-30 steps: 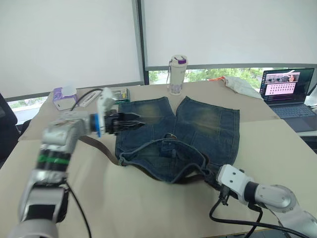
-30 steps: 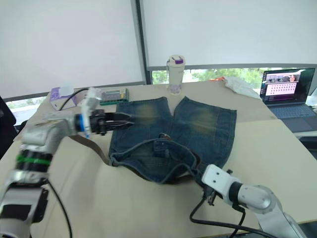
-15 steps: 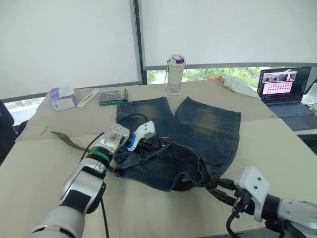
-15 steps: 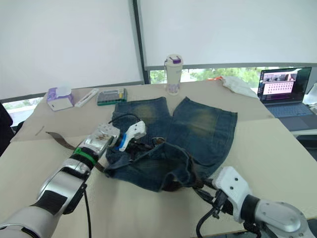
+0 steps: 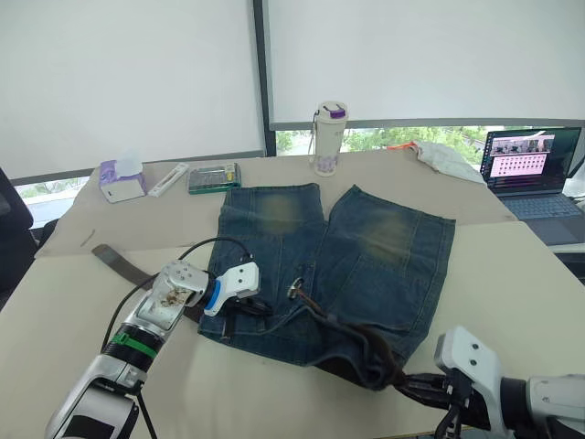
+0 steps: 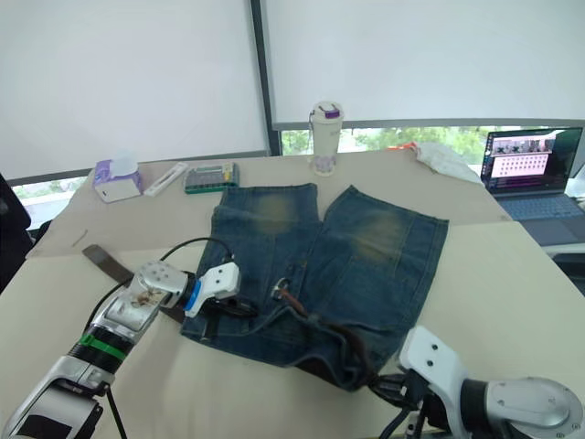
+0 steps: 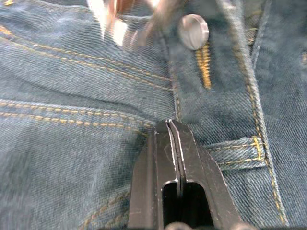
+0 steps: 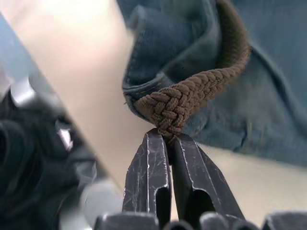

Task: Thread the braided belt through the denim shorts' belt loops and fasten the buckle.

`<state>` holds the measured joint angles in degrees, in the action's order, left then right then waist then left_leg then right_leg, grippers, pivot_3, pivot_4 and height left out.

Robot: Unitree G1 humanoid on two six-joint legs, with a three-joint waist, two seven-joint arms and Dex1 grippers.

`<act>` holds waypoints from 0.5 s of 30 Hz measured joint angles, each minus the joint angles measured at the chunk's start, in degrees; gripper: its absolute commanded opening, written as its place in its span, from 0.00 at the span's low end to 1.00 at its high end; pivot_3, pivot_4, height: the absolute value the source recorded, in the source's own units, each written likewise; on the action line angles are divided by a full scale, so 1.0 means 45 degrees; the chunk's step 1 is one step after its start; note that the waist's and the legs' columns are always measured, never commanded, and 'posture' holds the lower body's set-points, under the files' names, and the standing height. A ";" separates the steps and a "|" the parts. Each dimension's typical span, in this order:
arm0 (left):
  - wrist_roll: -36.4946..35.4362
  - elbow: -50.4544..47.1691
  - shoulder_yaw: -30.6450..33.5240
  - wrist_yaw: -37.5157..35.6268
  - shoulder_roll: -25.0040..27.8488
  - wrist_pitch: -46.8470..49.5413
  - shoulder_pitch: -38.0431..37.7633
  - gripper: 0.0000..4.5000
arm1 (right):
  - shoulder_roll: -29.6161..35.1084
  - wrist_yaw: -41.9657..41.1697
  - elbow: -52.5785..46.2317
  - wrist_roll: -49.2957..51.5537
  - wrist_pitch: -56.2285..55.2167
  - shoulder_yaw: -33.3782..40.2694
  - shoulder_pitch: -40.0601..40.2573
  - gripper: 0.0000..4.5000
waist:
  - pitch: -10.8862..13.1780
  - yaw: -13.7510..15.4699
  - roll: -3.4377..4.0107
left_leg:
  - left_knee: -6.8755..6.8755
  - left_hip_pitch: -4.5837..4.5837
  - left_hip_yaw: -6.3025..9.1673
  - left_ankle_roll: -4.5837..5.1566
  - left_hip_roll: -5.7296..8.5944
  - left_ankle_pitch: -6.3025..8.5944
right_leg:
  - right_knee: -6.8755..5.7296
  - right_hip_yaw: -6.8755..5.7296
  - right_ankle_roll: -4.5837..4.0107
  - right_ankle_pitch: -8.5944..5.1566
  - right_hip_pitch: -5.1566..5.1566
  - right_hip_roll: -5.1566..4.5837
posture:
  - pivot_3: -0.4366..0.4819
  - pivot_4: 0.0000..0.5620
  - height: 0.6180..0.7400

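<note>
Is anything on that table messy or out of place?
The denim shorts lie rumpled, their waistband folded over near the table's front edge. The braided belt is only partly threaded: one end trails loose across the table on the robot's left, and the right gripper pinches a fold partway along. Nothing looks spilled or torn.

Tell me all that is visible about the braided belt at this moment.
The braided belt is a narrow brown strap of woven cord. The right claw is shut on a bent fold of it, near the corner of the denim shorts. From there it runs along the waistband, partly hidden by the denim, to the silver buckle that lies on the shorts. At the left a flat dark tail rests on the table.
</note>
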<state>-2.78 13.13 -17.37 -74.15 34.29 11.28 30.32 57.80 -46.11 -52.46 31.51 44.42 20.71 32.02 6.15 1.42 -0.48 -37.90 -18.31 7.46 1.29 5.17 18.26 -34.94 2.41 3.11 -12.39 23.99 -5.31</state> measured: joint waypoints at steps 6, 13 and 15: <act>-0.0433 -0.1375 0.0573 0.0585 0.0350 0.0471 -0.1290 0.00 | -0.0950 -0.0244 0.0532 -0.0191 -0.0880 0.0809 0.0062 0.48 | 0.0006 -0.0068 -0.0002 | 0.0010 0.0002 0.0006 -0.0035 -0.0026 -0.0011 | -0.0004 -0.0001 -0.0001 -0.0001 0.0016 0.0012 | 0.48 0.27 1.00; -0.2646 -0.2543 0.2590 0.1487 0.0303 0.3618 -0.2219 0.00 | -0.1693 0.1032 0.0099 0.3535 0.0088 0.0238 -0.4635 0.14 | 0.0028 -0.0243 -0.0035 | 0.0015 0.0025 0.0004 0.0011 -0.0032 0.0017 | -0.0005 -0.0015 -0.0016 0.0009 0.0012 0.0010 | 0.48 0.27 1.00; -0.3773 -0.2948 0.3701 0.2007 0.0269 0.5052 -0.2375 0.00 | -0.2121 0.1949 0.0750 0.3116 0.0284 -0.1378 -0.6611 0.01 | 0.0034 -0.0239 -0.0046 | 0.0026 0.0023 0.0014 -0.0006 -0.0034 0.0012 | -0.0007 -0.0030 -0.0019 0.0006 0.0026 0.0018 | 0.48 0.27 1.00</act>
<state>-19.76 -0.14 -0.71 -65.12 35.50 34.01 19.63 48.25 -37.34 -49.08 45.53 45.69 14.51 2.27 6.31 0.34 -0.69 -37.78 -18.20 7.52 1.27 5.01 18.31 -34.98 2.27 3.03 -12.36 24.11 -5.23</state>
